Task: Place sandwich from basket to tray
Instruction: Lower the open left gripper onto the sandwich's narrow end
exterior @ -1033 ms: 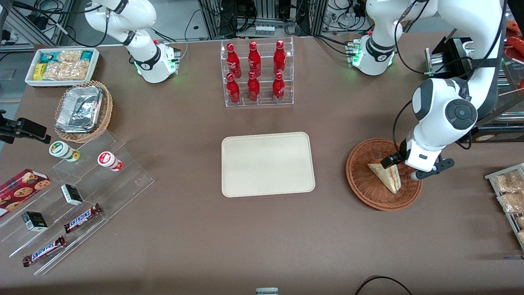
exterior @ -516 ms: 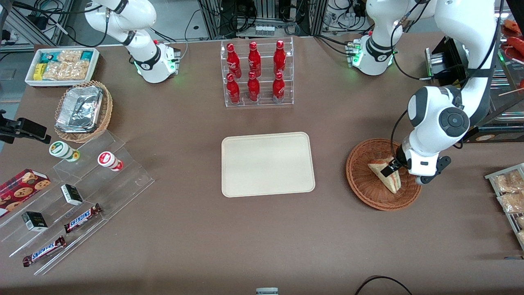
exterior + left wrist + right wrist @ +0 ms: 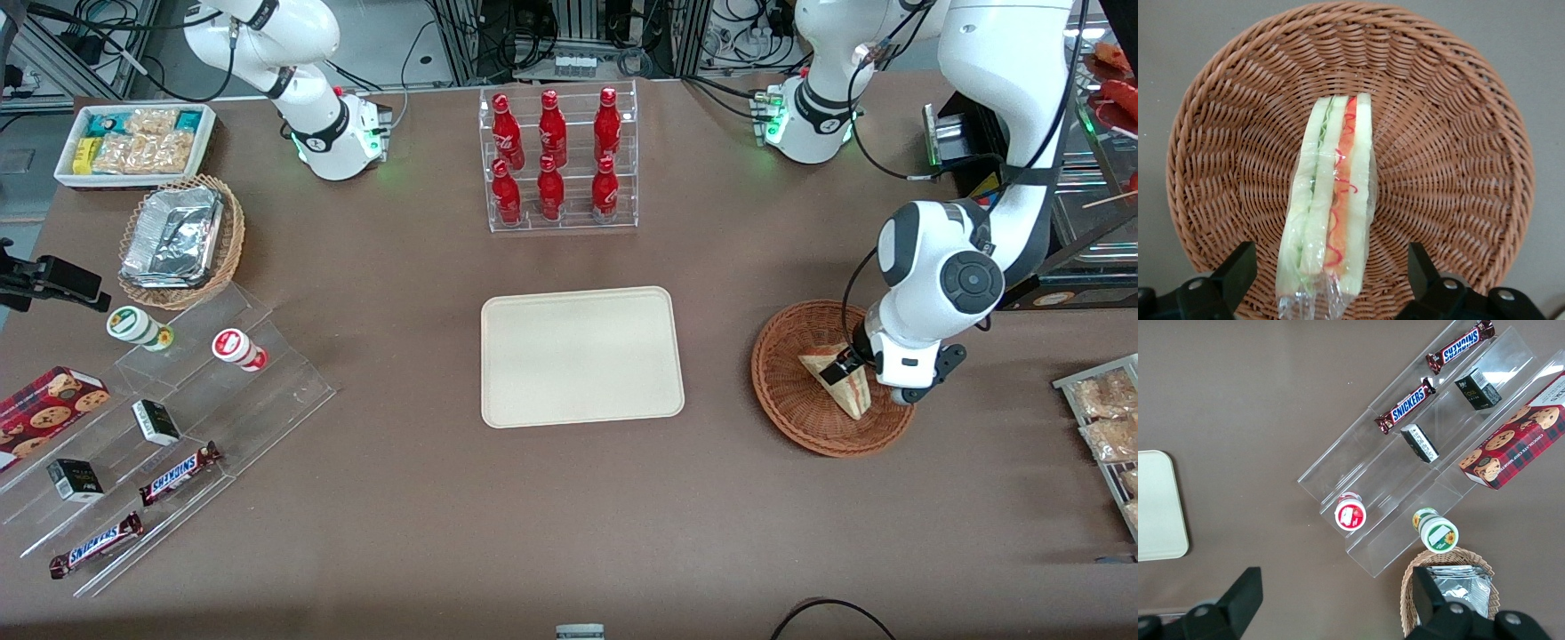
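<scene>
The sandwich (image 3: 851,395), a wrapped white wedge with red and green filling, lies in the reddish-brown wicker basket (image 3: 784,400) toward the working arm's end of the table. In the left wrist view the sandwich (image 3: 1331,200) lies cut edge up in the basket (image 3: 1451,153). My left gripper (image 3: 843,367) is above the basket, open, with its black fingers still above the sandwich, apart from it (image 3: 1328,280). The cream tray (image 3: 582,356) lies at the table's middle, bare; its corner shows in the right wrist view (image 3: 1158,507).
A clear rack of red bottles (image 3: 558,160) stands farther from the camera than the tray. Acrylic steps with Snickers bars (image 3: 178,471) and small pots, a tan basket with foil (image 3: 178,240) and a white snack bin (image 3: 133,142) lie toward the parked arm's end. Packaged snacks (image 3: 1107,418) sit beside the basket.
My left gripper has come down lower over the basket and shifted slightly toward the tray, but its fingers are still above the sandwich. The sandwich has not moved.
</scene>
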Robot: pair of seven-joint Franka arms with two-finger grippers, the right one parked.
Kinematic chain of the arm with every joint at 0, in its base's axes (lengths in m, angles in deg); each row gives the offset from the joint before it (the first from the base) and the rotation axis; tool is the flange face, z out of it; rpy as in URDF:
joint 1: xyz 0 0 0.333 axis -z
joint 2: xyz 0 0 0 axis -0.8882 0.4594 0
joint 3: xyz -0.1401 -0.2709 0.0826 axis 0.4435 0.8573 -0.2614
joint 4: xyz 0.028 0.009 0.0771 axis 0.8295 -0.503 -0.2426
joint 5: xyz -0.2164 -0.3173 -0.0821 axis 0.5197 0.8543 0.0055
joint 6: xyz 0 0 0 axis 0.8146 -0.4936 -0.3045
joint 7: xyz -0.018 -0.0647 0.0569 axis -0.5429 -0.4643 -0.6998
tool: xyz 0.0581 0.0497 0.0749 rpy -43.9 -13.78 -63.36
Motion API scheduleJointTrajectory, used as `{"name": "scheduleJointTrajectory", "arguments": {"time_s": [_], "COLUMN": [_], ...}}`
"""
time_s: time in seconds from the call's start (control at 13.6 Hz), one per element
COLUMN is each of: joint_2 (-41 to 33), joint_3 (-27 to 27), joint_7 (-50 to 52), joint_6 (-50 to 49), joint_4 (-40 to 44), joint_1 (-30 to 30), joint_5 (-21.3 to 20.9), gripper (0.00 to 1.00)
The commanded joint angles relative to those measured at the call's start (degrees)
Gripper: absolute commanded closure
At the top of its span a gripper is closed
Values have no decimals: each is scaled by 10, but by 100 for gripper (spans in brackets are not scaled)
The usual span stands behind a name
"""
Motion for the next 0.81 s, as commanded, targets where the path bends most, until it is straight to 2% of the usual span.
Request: {"name": "scheduleJointTrajectory", "arguments": {"time_s": [0.0, 0.3, 0.37, 0.44, 0.59, 0.66, 0.74], "joint_2": [14, 24, 25, 28, 28, 25, 23], "joint_3": [-1, -2, -2, -2, -2, -2, -2], "joint_7": [9, 13, 16, 17, 14, 9, 8], "joint_6": [13, 13, 13, 12, 9, 6, 0], "joint_4": [4, 3, 3, 3, 2, 2, 3], "joint_1": [0, -1, -1, -1, -1, -1, -1], "joint_5": [-2, -1, -1, -1, -1, -1, -1], "gripper": [0, 3, 20, 50, 89, 100, 100]}}
